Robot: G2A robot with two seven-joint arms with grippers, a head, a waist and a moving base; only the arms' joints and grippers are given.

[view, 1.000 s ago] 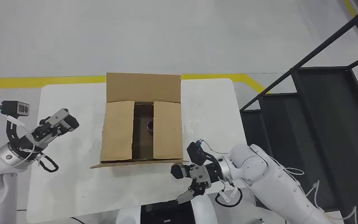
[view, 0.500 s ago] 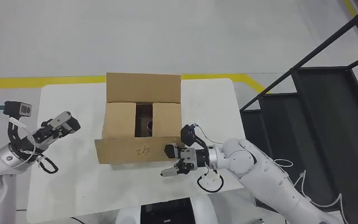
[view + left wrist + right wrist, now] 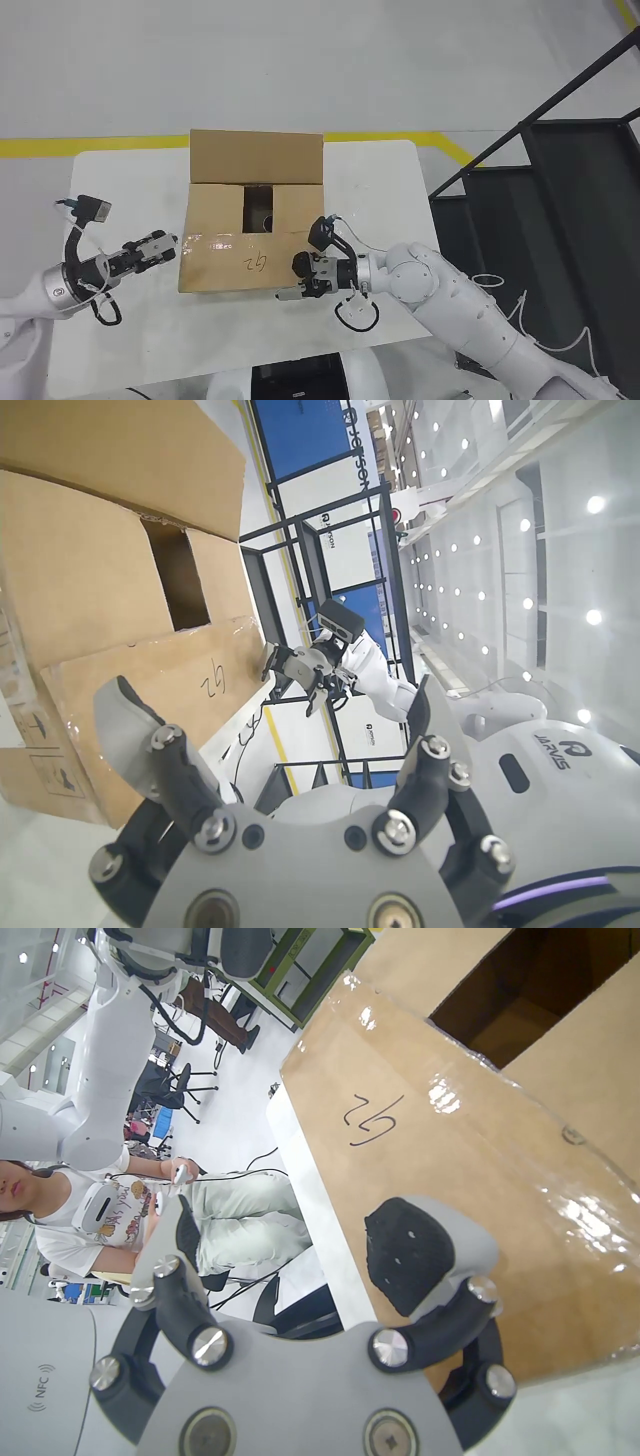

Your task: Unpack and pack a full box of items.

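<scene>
Moved: the near flap (image 3: pixel 240 265), tilted up half a second ago, is folded flat over the box (image 3: pixel 255 160); the left gripper (image 3: pixel 160 245) has come in from the table (image 3: pixel 120 180) edge.
Writing: a handwritten black pen mark on that flap; printed handling symbols on the box's side.
Box: just ahead of both grippers, with a gap between the flaps showing a dark inside, contents unclear.
Right gripper (image 3: pixel 293 280): fingers spread, at the flap's corner, one pad (image 3: pixel 405 1248) over the flap.
Left gripper: fingers spread, just beside the box's side.
</scene>
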